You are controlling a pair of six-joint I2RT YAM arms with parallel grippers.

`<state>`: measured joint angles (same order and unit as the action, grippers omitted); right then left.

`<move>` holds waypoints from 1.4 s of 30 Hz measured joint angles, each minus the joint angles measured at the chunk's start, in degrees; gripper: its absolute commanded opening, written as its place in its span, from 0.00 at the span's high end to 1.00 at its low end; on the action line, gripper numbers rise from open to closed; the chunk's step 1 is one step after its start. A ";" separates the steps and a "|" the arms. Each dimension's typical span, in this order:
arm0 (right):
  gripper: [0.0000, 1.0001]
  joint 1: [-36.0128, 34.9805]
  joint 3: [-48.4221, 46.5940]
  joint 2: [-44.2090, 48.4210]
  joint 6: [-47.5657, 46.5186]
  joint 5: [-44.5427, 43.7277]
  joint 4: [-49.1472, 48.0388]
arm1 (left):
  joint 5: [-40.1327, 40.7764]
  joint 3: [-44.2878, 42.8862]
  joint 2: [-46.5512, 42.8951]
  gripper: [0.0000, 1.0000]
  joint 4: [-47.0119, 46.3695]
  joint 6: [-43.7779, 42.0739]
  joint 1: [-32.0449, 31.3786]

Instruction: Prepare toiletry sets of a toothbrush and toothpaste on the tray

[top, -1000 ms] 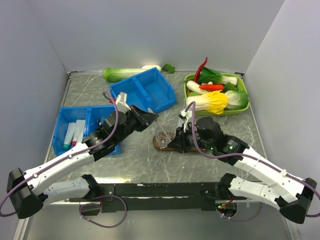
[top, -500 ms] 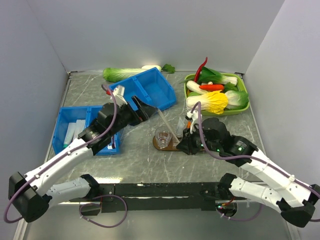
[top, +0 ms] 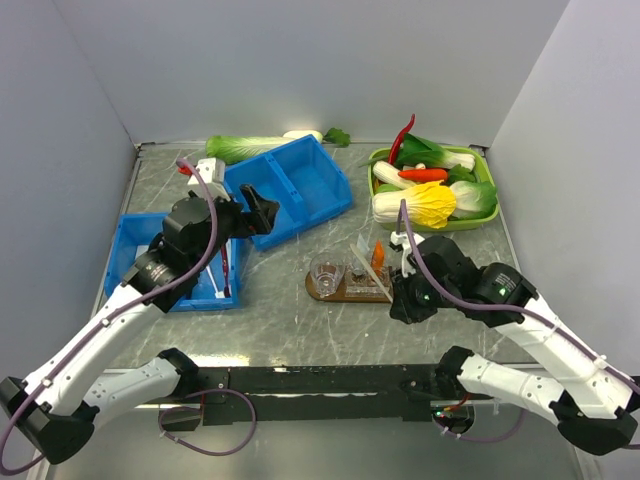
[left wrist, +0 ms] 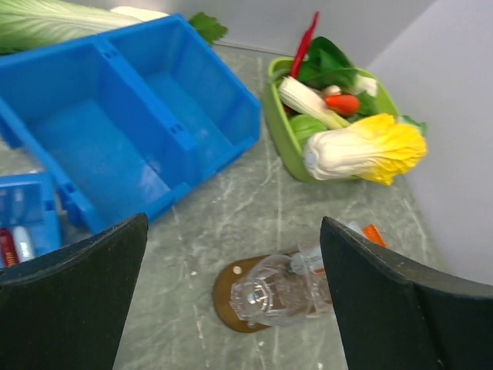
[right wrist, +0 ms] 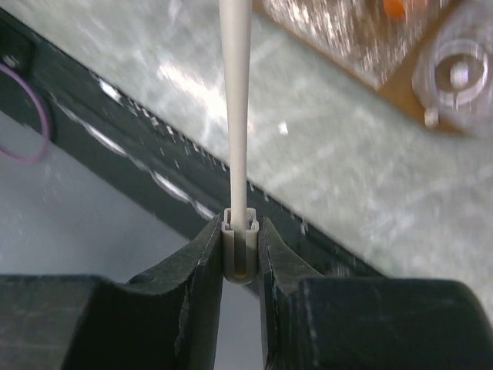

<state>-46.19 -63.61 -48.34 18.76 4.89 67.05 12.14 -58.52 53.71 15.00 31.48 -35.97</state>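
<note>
We log right fingers (right wrist: 202, 270) clamped on the white toothbrush (right wrist: 235, 116) butt, shaft running straight ahead, tray (right wrist: 400, 91) and cups (right wrist: 458, 71) just right of it; left fingers (left wrist: 77, 308) spread empty, farther off.

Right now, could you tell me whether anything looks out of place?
One cabbage and another vegetable lie loose by the back wall, behind the rear blue bin, while the other vegetables sit in the green tray.

Left wrist camera: my left pincer (left wrist: 233, 223) stands with jaws wide apart, dark fingers (left wrist: 73, 301) framing the view. On the table (left wrist: 177, 308) between them lies the brown tray (left wrist: 227, 287) carrying clear cups (left wrist: 266, 293). Further off are a two-compartment blue bin (left wrist: 139, 131) and a green tray (left wrist: 276, 116) of vegetables.
</note>
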 measured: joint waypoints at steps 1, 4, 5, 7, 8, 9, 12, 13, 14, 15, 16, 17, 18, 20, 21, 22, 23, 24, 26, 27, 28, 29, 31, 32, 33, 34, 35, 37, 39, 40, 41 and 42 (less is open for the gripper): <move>1.00 0.13 -0.31 -0.33 0.22 0.11 1.62 | 0.90 0.02 -0.24 0.04 0.26 -1.03 0.02; 1.00 0.92 -0.46 -1.57 0.76 0.26 5.05 | 2.16 0.24 -0.50 0.04 0.72 -3.45 0.04; 1.00 1.38 -0.46 -2.25 0.90 0.28 5.95 | 2.32 0.48 -0.52 0.04 0.83 -4.11 0.04; 1.00 2.47 -0.46 -3.78 0.92 0.31 7.08 | 2.32 1.20 -0.57 0.04 0.96 -5.16 0.04; 1.00 3.10 -0.46 -4.63 0.90 0.31 7.52 | 2.29 1.60 -0.59 0.04 1.16 -5.57 0.04; 1.00 3.58 -0.46 -5.20 0.87 0.33 7.72 | 2.27 2.10 -0.59 0.03 1.29 -6.05 0.04; 1.00 5.25 -0.46 -6.91 0.59 0.61 8.11 | 2.14 3.34 -0.61 0.04 2.40 -7.23 0.04; 1.00 5.90 -0.46 -7.37 0.46 0.83 8.20 | 2.08 3.78 -0.61 0.03 2.56 -7.50 0.04; 1.00 6.49 -0.46 -7.87 0.31 0.96 8.31 | 1.97 4.02 -0.63 0.03 2.71 -7.87 0.04; 1.00 6.91 -0.46 -8.28 0.24 1.03 8.33 | 1.62 4.22 -0.63 0.04 2.97 -8.04 0.04; 1.00 7.45 -0.46 -8.85 0.20 1.27 8.39 | 1.36 4.31 -0.63 0.04 3.13 -8.11 0.04; 1.00 7.98 -0.46 -9.46 0.04 1.70 8.46 | 1.18 4.35 -0.66 0.03 3.30 -8.28 0.04; 1.00 8.35 -0.46 -10.05 0.02 1.90 8.48 | 0.98 4.44 -0.76 0.03 3.28 -8.33 0.04; 1.00 9.05 -0.46 -11.23 0.02 2.25 8.48 | 0.76 4.81 -1.33 0.04 3.30 -8.35 0.04; 1.00 9.25 -0.46 -11.61 0.04 2.34 8.52 | 0.72 4.96 -1.73 0.03 3.41 -8.35 0.04; 1.00 9.33 -0.46 -11.82 0.04 2.49 8.52 | 0.70 5.14 -2.19 0.03 3.32 -8.35 0.04; 1.00 9.38 -0.46 -11.87 0.09 2.73 8.55 | 0.68 5.22 -2.58 0.03 3.34 -8.37 0.04; 1.00 9.44 -0.46 -11.89 0.15 2.99 8.57 | 0.70 5.38 -3.06 0.03 3.30 -8.37 0.04; 1.00 9.44 -0.46 -11.87 0.44 3.56 8.63 | 0.68 5.62 -3.87 0.03 3.30 -8.39 0.04; 1.00 9.44 -0.46 -11.87 0.57 3.82 8.63 | 0.68 5.68 -4.15 0.03 3.30 -8.44 0.04; 1.00 9.46 -0.46 -11.85 0.81 4.24 8.63 | 0.68 5.70 -4.42 0.03 3.30 -8.48 0.04; 1.00 9.46 -0.46 -11.78 0.98 4.72 8.63 | 0.68 5.81 -4.52 0.04 3.21 -8.52 0.04; 1.00 9.46 -0.44 -11.45 1.31 5.53 8.63 | 0.63 5.86 -4.50 0.04 3.28 -8.52 0.04; 1.00 9.49 -0.37 -11.19 1.42 5.90 8.63 | 0.57 5.86 -4.50 0.04 3.30 -8.52 0.04; 1.00 9.49 -0.20 -10.84 1.55 6.23 8.61 | 0.57 5.92 -4.50 0.04 3.28 -8.52 0.04; 1.00 9.49 0.09 -10.47 1.77 6.45 8.63 | 0.57 5.92 -4.50 0.03 3.30 -8.52 0.04; 1.00 9.49 0.31 -10.16 1.95 6.54 8.76 | 0.57 5.92 -4.50 0.04 3.28 -8.52 0.04; 1.00 9.53 0.31 -9.79 2.25 6.47 8.92 | 0.57 5.97 -4.50 0.04 3.28 -8.55 0.04; 1.00 9.92 0.31 -9.44 2.32 6.54 8.94 | 0.57 6.10 -4.50 0.04 3.28 -8.52 0.04; 1.00 10.32 0.35 -9.18 2.32 6.54 8.92 | 0.57 6.14 -4.50 0.03 3.30 -8.55 0.04; 1.00 10.71 0.50 -8.92 2.27 6.56 8.87 | 0.57 6.19 -4.52 0.04 3.30 -8.55 0.04; 1.00 11.04 0.94 -8.59 2.21 6.58 8.79 | 0.57 6.19 -4.50 0.04 3.30 -8.52 0.04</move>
<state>-35.16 -62.67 -56.93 20.97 11.46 75.83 12.71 -52.34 49.21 18.31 22.96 -35.92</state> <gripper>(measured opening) 0.265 0.967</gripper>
